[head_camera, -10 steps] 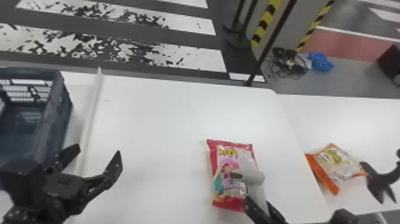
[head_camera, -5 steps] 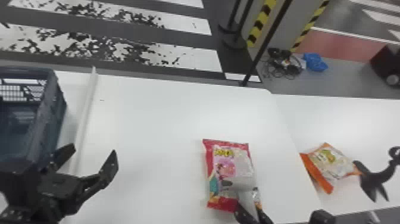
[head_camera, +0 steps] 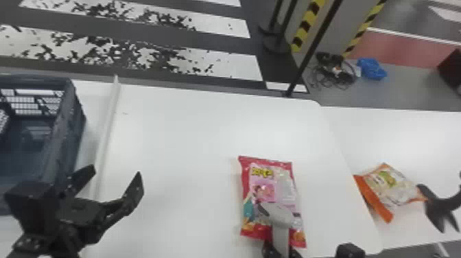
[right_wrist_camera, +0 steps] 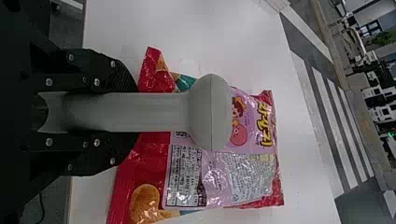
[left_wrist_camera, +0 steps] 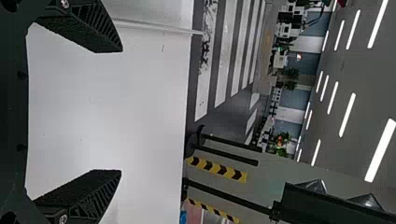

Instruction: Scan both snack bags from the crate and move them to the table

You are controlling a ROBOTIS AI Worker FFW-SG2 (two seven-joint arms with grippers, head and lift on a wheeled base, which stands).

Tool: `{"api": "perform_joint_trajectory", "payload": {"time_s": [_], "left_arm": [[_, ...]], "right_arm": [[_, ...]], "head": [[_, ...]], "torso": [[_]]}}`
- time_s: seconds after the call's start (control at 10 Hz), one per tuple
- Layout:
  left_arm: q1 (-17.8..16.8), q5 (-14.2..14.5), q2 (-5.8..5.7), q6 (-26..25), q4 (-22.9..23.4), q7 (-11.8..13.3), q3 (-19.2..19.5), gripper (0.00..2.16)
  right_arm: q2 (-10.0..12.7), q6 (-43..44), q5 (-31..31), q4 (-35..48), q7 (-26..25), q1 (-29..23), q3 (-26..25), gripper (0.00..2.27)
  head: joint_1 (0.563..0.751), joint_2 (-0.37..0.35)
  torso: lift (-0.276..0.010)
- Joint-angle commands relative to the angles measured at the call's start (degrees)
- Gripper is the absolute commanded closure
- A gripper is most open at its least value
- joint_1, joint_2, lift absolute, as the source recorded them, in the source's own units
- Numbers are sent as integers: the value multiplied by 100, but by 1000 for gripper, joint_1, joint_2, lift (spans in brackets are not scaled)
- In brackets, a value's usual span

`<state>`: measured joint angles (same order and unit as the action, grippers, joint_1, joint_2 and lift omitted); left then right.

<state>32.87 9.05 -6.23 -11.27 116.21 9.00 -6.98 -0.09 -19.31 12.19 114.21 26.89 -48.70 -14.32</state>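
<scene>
Scanner (head_camera: 279, 216) in right hand (head_camera: 280, 247), shifted over red bag (head_camera: 267, 183)

Crate (head_camera: 65, 137) left of snack bags (head_camera: 269, 180)

From here I see a glossy red-and-pink snack bag (head_camera: 257, 182) lying flat, cartoon print up, close to the near edge of the white table (head_camera: 205, 130). Farther right, near that edge too, a crinkled orange-and-white snack bag (head_camera: 387, 182) lies askew. The dark blue crate (head_camera: 65, 137) stands upright, open-topped, at the left.
</scene>
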Motion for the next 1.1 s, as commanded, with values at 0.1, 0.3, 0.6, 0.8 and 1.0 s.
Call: {"api": "perform_joint_trajectory", "payload": {"time_s": [0.1, 0.3, 0.6, 0.8, 1.0], "left_arm": [[0, 0, 8, 6, 16, -4, -40, 66], [-17, 0, 8, 6, 7, -13, -58, 66], [36, -9, 8, 6, 60, -30, -49, 66], [97, -88, 8, -11, 121, -39, -58, 66], [159, -220, 26, -11, 183, -127, -120, 66]], "right_arm": [[14, 54, 134, 233, 1, -174, -71, 2253], [14, 54, 495, 593, 18, -341, -344, 2253], [14, -526, 934, 804, 45, 36, -1020, 2253], [-105, -1176, 837, 479, 45, 784, -1451, 2253], [-334, -1247, 829, -66, 71, 1293, -1741, 2253]], "head": [[695, -231], [695, -250], [695, -303], [695, -342], [695, -350]], "torso": [[-87], [-87], [-87], [-87], [-87]]}}
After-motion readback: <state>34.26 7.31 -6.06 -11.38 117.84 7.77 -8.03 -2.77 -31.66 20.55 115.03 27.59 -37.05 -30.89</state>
